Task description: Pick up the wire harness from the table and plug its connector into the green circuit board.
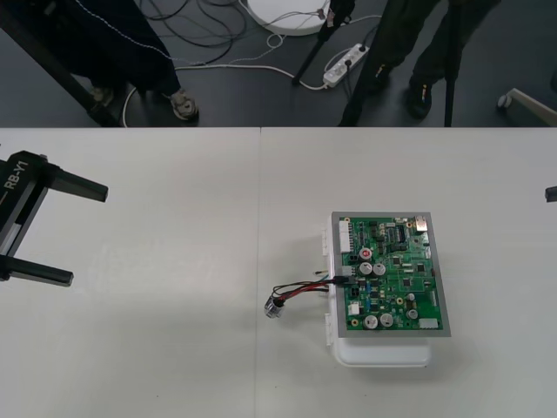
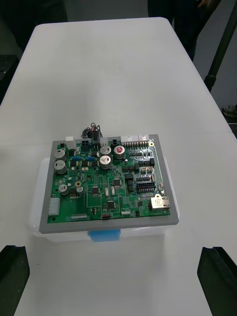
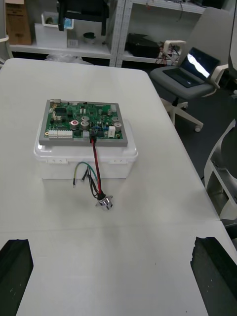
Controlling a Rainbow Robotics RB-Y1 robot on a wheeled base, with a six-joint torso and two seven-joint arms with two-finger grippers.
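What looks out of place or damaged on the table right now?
Nothing stands out. The green circuit board sits square on its white base. The harness plug appears seated at the board's edge, wires trailing to the metal socket on the table. The left claw and right claw wait open at the sides.

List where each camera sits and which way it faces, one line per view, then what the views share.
Front view: overhead, looking steeply down on the table; the left gripper, jaws open, sits at the table's left, the right gripper at the right edge.
Right wrist view: on the right arm, facing the green circuit board with the harness beyond it; own jaws wide apart.
Left wrist view: on the left arm, facing the board from the harness side; own jaws wide apart.
Shared: all three show board and harness.
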